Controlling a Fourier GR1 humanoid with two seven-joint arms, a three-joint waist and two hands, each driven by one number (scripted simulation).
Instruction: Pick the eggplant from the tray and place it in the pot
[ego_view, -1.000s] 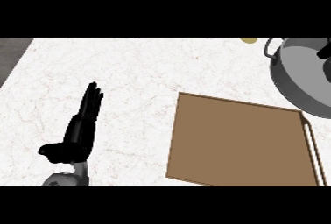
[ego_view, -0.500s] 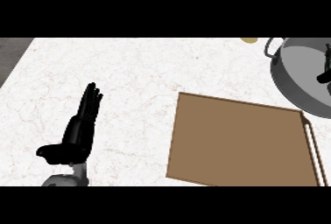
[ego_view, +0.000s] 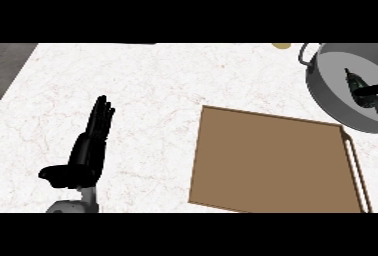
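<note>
Eggplant is hard for you to pick out. A dark shape (ego_view: 362, 91) sits inside the pot (ego_view: 328, 95) at the far right corner of the counter (ego_view: 148, 80), cut off by the view's right edge. You cannot tell whether it is the vegetable, the right hand, or both. Against half a second ago, that shape lies lower and further inside the pot. The tray (ego_view: 273, 160), near the counter's front right, has not moved, and its right side runs out of view. Your left hand (ego_view: 88, 150) rests as before near the front left corner, fingers straight and together, holding nothing. Whether the right hand is apart or clamped, you cannot tell. A small yellow thing (ego_view: 280, 45) is clipped at the far edge.
</note>
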